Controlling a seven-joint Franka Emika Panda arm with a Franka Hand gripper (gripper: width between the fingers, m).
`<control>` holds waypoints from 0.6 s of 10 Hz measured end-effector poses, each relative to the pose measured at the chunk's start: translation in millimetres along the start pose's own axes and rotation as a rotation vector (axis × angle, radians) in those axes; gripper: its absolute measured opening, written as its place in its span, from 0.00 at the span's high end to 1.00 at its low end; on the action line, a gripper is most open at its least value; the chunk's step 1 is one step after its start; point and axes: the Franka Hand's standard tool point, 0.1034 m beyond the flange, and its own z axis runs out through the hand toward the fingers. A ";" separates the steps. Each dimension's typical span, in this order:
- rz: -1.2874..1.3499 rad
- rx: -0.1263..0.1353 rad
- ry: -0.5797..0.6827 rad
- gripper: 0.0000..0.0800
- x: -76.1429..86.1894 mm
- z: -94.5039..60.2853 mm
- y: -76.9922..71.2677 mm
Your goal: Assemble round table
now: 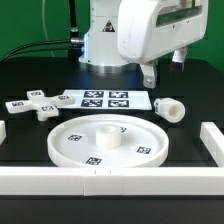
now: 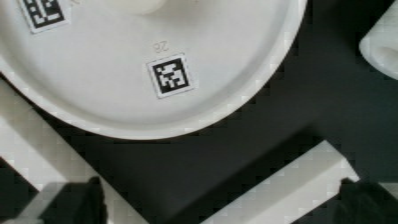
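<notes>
The large rimmed round disc [image 1: 105, 141] lies flat in the middle of the table, with a raised hub at its centre and square tags on its face. The cross-shaped piece [image 1: 35, 103] lies at the exterior view's left. The short cylinder leg [image 1: 172, 110] lies on its side at the exterior view's right. My gripper [image 1: 152, 72] hangs above the table, behind the disc and near the leg, touching nothing. In the wrist view the disc [image 2: 160, 70] fills the upper part. My gripper [image 2: 217, 203] is open and empty, its dark fingertips [image 2: 71, 203] wide apart.
The marker board [image 1: 105, 99] lies behind the disc. White border blocks line the front [image 1: 110, 178], the right [image 1: 212, 135] and the left [image 1: 3, 130] of the table. A white block edge [image 2: 311, 175] shows between my fingers in the wrist view.
</notes>
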 end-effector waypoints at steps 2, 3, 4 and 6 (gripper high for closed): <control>0.000 0.000 0.000 0.19 0.0 0.0 0.0; 0.000 0.000 0.000 0.19 0.0 0.0 0.0; 0.000 0.000 0.000 0.19 0.0 0.0 0.0; 0.001 0.000 -0.001 0.19 -1.1 0.7 0.6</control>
